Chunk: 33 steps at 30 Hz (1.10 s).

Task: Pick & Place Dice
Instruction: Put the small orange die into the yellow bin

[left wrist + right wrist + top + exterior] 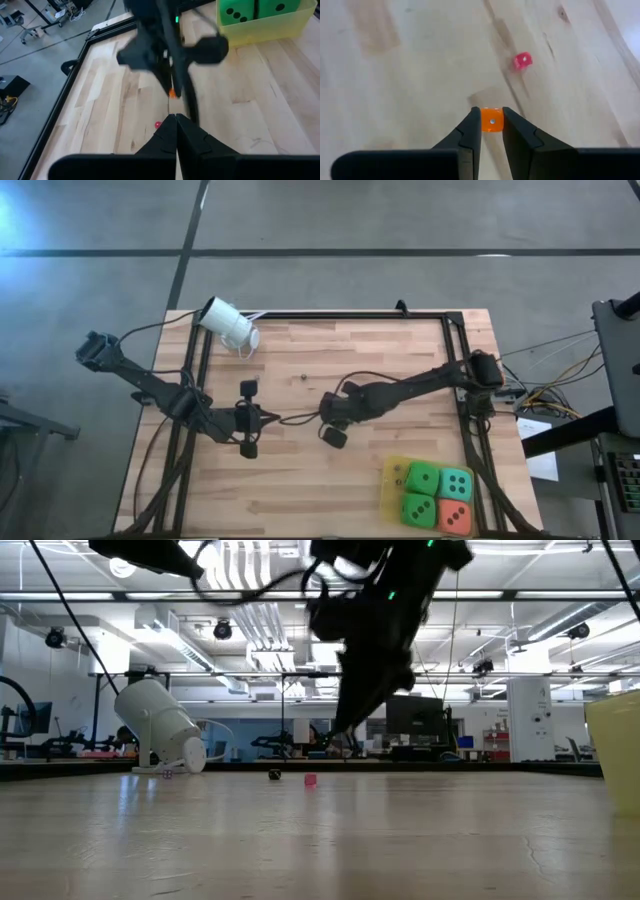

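Four soft dice lie in a yellow tray [390, 483] at the table's near right: two green [422, 477] [418, 509], one teal [457, 483], one orange-red [455, 516]. At mid-table my right gripper [492, 131] is shut on a tiny orange die [492, 116] with a pale pip. A tiny pink cube [522, 60] lies on the wood just beyond it. To its left my left gripper [176, 122] hangs over the table, shut and with nothing in it. My right gripper pinches the tiny orange die by two opposite sides [484, 121] between its two fingertips, at their very ends. The fingers slant steeply down from the table's right. The die is lifted clear of the wood, its pip face toward the wrist camera.
A white cylindrical device [228, 323] lies on its side at the far left corner. A small dark speck [305, 377] rests on the wood beyond the grippers. A black frame [455, 370] edges the table. Bare wood stretches between the grippers and the tray.
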### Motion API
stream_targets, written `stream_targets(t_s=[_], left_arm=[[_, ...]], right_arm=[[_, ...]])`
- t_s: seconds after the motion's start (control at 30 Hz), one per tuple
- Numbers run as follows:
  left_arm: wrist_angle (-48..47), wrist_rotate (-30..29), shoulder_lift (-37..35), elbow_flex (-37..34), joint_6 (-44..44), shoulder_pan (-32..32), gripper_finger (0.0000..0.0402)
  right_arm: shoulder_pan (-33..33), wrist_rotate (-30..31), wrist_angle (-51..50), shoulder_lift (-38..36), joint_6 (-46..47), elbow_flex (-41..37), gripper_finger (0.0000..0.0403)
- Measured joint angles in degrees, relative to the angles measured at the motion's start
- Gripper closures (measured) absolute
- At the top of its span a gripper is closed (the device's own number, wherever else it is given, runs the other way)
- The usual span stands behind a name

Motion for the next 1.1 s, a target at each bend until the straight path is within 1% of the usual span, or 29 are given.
stream_targets(t_s=[0.23, 0.47, 0.63, 0.77, 0.9, 1.0, 1.1], left_arm=[[-0.02, 0.31, 0.0, 0.0, -0.83, 0.0, 0.0399], [-0.07, 0.41, 0.0, -0.04, -1.04, 0.0, 0.0399], [0.0, 0.4, 0.0, -0.04, -1.04, 0.0, 0.0399], [0.01, 0.4, 0.0, -0.04, -1.04, 0.01, 0.0399], [0.03, 0.4, 0.0, -0.04, -1.04, 0.02, 0.0399], [0.03, 0.4, 0.0, -0.04, -1.04, 0.02, 0.0399], [0.06, 0.81, 0.0, -0.04, -1.04, 0.0, 0.0399]], right_arm=[[5.57, -0.28, -8.03, -9.56, 2.41, 0.11, 0.0346], [15.2, -0.3, -18.29, -14.88, 8.15, 0.02, 0.0346], [23.18, -1.46, -25.07, -15.3, 16.72, 0.0, 0.0346], [28.05, -2.28, -29.33, -14.7, 24.16, -0.04, 0.0346], [31.41, -3.11, -29.37, -14.15, 25.57, -0.07, 0.0346], [32.03, -3.45, -29.33, -13.64, 25.95, -0.04, 0.0346], [32.02, -5.42, -29.07, -12.87, 25.93, -0.04, 0.0346]])
